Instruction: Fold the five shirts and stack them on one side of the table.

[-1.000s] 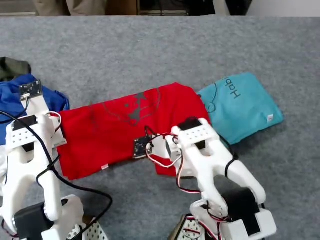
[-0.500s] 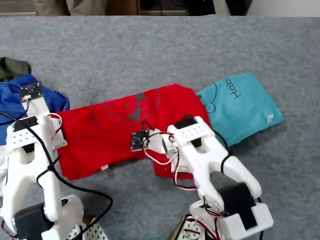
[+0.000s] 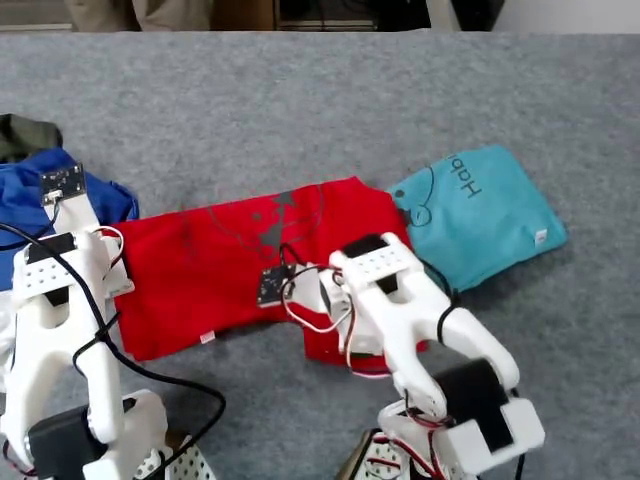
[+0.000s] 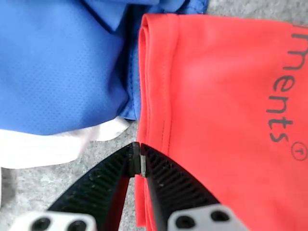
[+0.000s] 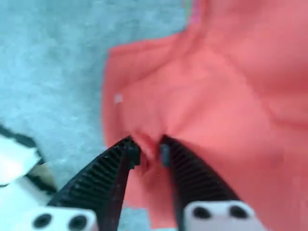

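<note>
Looking over the grey table [image 3: 300, 100], you see bare surface from the shirts to the far edge. The red shirt [image 3: 200, 270] lies across the middle and has a grey print. It touches the folded teal shirt [image 3: 480, 215], which has dark lettering, and the crumpled blue shirt [image 3: 20, 200]. Your left gripper [image 4: 140, 161] is shut and empty just over the red hem, and your right gripper [image 5: 147, 149] pinches a red fold.

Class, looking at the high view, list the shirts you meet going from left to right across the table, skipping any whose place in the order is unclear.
blue shirt → red shirt → teal shirt
</note>
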Robot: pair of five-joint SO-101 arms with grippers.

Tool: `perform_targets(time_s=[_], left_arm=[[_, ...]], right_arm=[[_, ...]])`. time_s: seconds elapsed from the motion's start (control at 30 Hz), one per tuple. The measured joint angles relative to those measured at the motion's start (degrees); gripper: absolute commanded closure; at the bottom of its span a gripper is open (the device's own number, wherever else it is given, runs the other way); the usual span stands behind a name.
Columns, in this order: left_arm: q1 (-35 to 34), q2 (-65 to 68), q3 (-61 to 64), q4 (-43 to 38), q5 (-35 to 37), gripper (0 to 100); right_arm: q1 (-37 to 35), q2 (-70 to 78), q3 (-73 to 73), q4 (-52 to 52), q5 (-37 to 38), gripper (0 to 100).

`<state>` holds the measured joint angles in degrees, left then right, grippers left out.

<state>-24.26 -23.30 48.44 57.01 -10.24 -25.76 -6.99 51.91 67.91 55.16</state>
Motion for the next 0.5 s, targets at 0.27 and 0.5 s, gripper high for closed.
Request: perform_targets(time_s=[0.27, 0.5], left_arm=[[0.00, 0.00, 0.26, -0.53, 0.00, 98], [0.00, 0.00, 2.37, -5.27, 0.00, 98]], right_arm=[[-4.66, -14.42, 11.43, 0.53, -0.18, 75.0], [-5.45, -10.81, 11.43, -3.60, -2.02, 80.4]])
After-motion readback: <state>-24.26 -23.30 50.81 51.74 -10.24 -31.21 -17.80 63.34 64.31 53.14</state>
